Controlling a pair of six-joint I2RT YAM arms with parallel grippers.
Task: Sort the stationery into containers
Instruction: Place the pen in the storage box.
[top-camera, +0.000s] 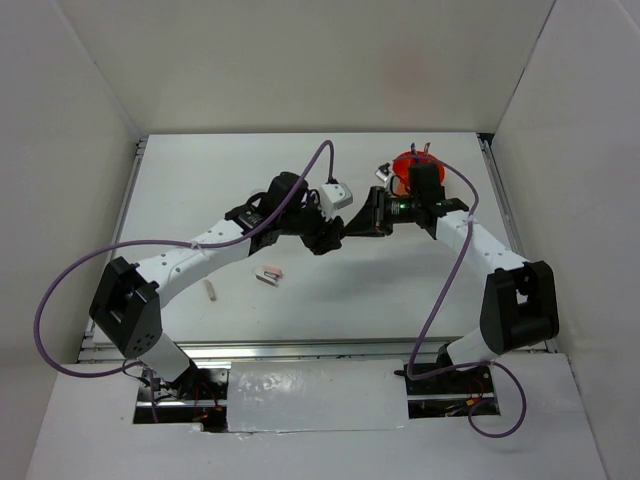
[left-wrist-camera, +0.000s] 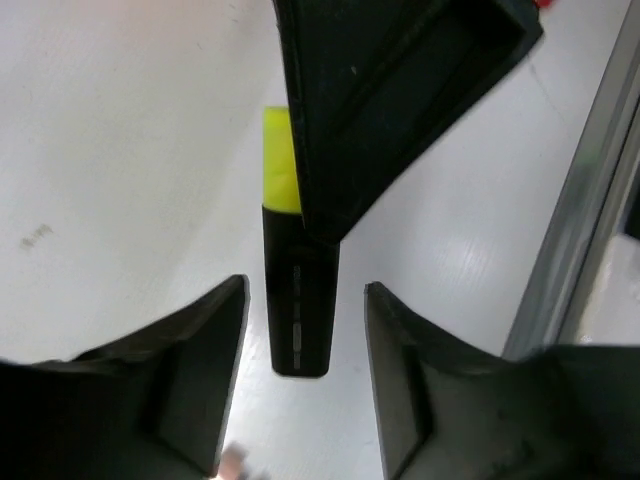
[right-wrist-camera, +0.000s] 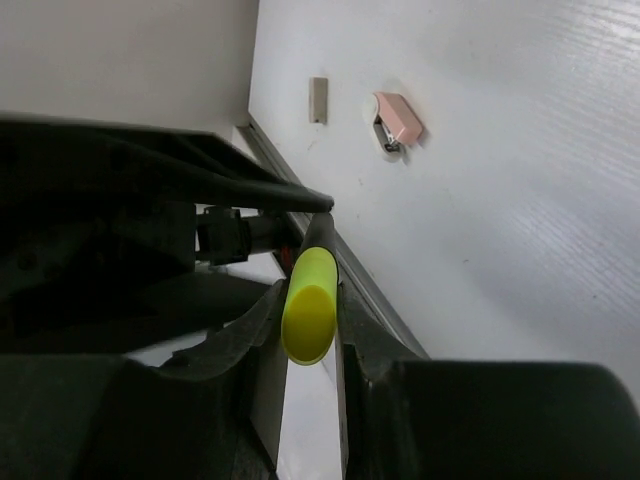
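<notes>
The black marker with a yellow cap (right-wrist-camera: 310, 305) is held between the fingers of my right gripper (right-wrist-camera: 309, 275), which is shut on its cap end. In the left wrist view the marker's black body (left-wrist-camera: 298, 310) sits between the spread fingers of my left gripper (left-wrist-camera: 305, 290), with gaps on both sides. The two grippers meet mid-table, left (top-camera: 326, 238) and right (top-camera: 354, 226). The orange tub (top-camera: 413, 165) stands behind the right wrist, mostly hidden by it. A pink-and-white stapler (top-camera: 269, 273) and a beige block (top-camera: 211, 290) lie on the table; both also show in the right wrist view, the stapler (right-wrist-camera: 398, 122) and the block (right-wrist-camera: 318, 99).
White walls enclose the table on three sides. A metal rail (left-wrist-camera: 580, 230) runs along the table's edge. Purple cables (top-camera: 60, 290) loop off both arms.
</notes>
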